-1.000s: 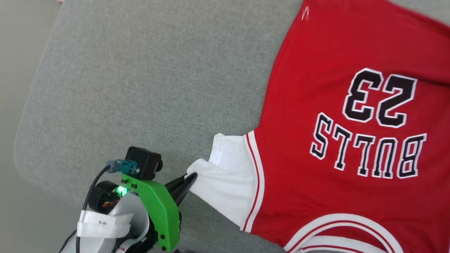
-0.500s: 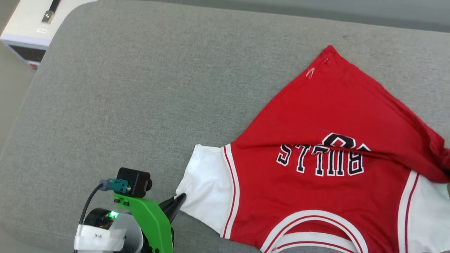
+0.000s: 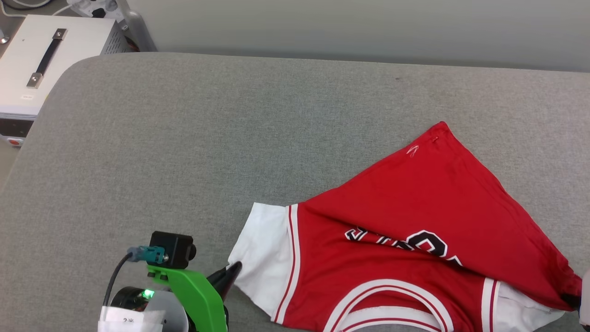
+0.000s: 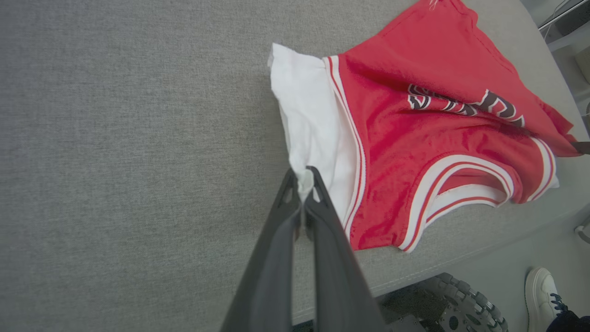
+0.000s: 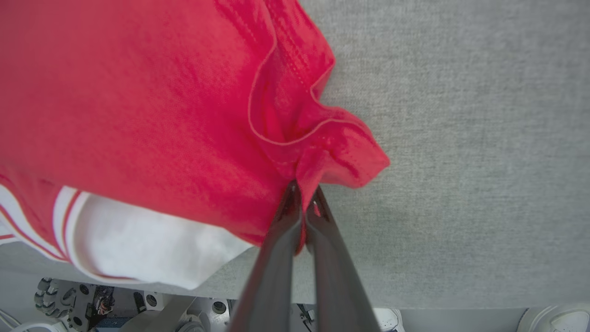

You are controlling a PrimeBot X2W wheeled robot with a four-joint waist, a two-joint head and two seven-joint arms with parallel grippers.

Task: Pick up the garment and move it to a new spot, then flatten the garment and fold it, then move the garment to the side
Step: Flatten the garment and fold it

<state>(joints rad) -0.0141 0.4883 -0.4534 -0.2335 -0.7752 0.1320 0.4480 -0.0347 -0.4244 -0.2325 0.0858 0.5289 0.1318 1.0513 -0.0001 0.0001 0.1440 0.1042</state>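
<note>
The garment, a red jersey with white sleeves and black lettering, lies partly folded over itself on the grey cushion, at the front right. My left gripper is shut on the edge of the white left sleeve, as the left wrist view shows at the gripper. My right gripper is shut on a bunched red hem corner of the garment. That corner is drawn forward over the lettering, which is half hidden by the fold. The other white sleeve peeks out beneath the red cloth.
A white box with a black handle stands beyond the cushion's far left corner, with a pale wall behind. The robot's wheeled base and a person's white shoe are below the cushion's front edge.
The head camera has tilted up, bringing the wall and white box into view. The red hem has been pulled forward over the jersey, folding it and covering most of the print.
</note>
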